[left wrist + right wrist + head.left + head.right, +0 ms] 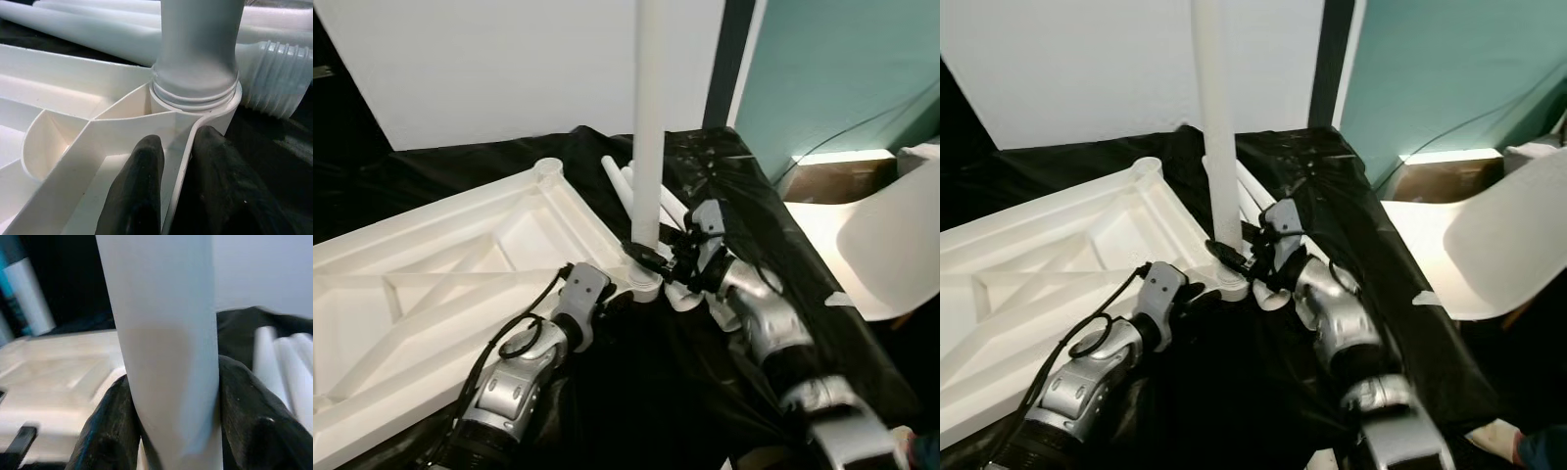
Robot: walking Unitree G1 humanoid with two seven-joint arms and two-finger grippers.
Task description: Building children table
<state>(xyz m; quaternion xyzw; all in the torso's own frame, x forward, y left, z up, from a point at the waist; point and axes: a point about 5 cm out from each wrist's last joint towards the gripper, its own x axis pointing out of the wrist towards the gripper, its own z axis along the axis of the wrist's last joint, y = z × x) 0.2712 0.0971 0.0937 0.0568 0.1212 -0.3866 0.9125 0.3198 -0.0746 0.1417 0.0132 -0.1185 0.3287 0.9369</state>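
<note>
Upright leg (649, 117) (top cropped)

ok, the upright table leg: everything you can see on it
The table leg is a plain white tube, plastic by the look, smooth and round, widening into a collar at its foot. It stands upright, its top out of frame, with its foot seated in the corner socket of the upturned white tabletop; a ring or two of thread shows above the socket rim. The right gripper clamps it low on the shaft, a finger on each side. The left gripper pinches the tabletop's rim wall beside the socket.
</note>
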